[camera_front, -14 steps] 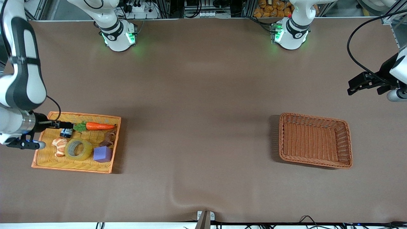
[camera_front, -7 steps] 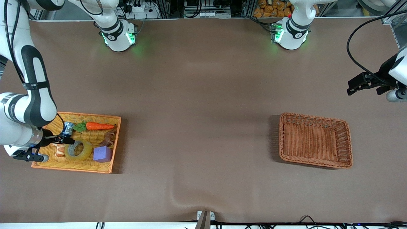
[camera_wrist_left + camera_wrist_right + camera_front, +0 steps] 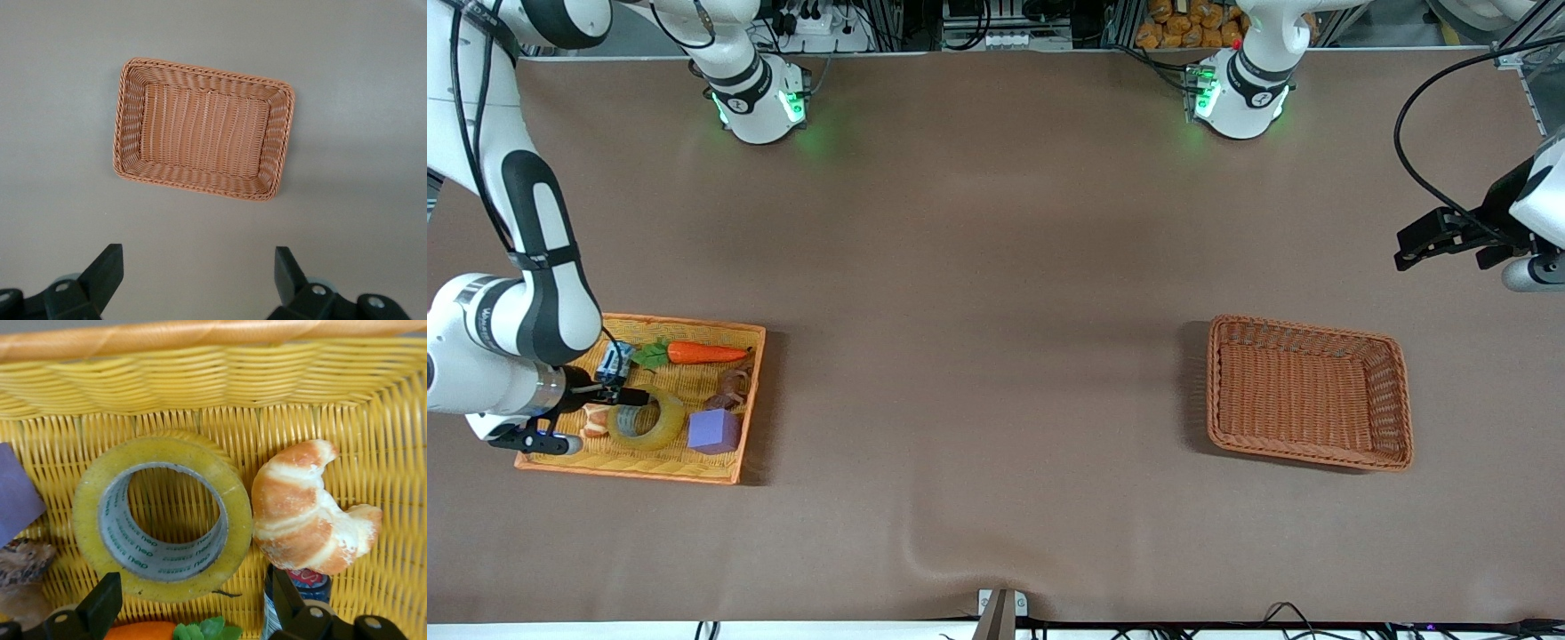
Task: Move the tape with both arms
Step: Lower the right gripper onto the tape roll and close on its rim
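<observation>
Where the brown counter [image 3: 996, 267] spreads, two baskets sit well apart: a yellow tray [image 3: 720, 471] and an empty brown basket [image 3: 1307, 391]. One tape [image 3: 647, 416], translucent yellow with grey core, lies flat in the tray beside one croissant [image 3: 310, 510]. Right pincer [image 3: 624, 391] hangs wide over it; left pincer [image 3: 197, 280] waits, wide.

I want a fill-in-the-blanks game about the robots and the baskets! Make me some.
1. The tape lies in the yellow basket between the croissant and the purple ____.
2. The right gripper, jaws open, is over the ____.
3. The left gripper waits, jaws open, and its wrist view shows a brown basket that is ____.
4. The long orange vegetable in the yellow basket is a ____.

Missing words: cube; tape; empty; carrot
</observation>
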You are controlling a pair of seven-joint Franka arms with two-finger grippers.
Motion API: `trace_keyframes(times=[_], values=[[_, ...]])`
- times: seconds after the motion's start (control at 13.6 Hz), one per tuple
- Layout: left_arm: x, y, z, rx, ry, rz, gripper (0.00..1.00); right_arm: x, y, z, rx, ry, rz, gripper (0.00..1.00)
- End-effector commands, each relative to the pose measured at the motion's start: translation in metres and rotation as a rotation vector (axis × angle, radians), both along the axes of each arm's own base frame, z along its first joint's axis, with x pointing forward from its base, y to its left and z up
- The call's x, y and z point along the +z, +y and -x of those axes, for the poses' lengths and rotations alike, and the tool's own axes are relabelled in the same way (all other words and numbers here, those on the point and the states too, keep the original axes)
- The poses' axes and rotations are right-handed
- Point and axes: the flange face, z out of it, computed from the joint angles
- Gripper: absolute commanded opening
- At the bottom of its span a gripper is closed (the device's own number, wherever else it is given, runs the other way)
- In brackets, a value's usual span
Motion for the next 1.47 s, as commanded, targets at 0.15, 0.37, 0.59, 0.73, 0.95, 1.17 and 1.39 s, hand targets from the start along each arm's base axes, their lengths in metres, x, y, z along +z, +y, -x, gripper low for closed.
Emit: trace_keyframes(times=[0.15, 0.37, 0.59, 0.73, 0.95, 1.17, 1.39], values=[[0.001, 0.002, -0.002, 0.007, -0.010, -0.015, 1.00, -0.015, -0.005, -0.006, -0.021, -0.025, 0.006, 1.00], [0.002, 0.003, 0.000, 0.008, -0.007, -0.016, 1.00, -0.021, -0.007, -0.005, -0.024, -0.018, 0.004, 0.73], [0.004, 0.003, 0.002, 0.008, -0.008, -0.017, 1.00, -0.021, -0.009, -0.005, -0.021, -0.020, 0.001, 0.01], [0.006, 0.006, 0.002, 0.014, -0.011, -0.017, 1.00, -0.021, -0.010, -0.005, -0.017, -0.022, 0.000, 0.00], [0.010, 0.019, 0.004, 0.016, -0.015, -0.019, 1.00, -0.014, -0.009, -0.005, -0.013, -0.019, 0.000, 0.00], [0.011, 0.020, 0.005, 0.015, -0.017, -0.019, 1.00, 0.023, -0.002, -0.006, 0.106, -0.013, -0.017, 0.00], [0.011, 0.018, 0.004, 0.013, -0.017, -0.017, 1.00, 0.078, 0.013, -0.009, 0.166, -0.061, 0.003, 0.00]])
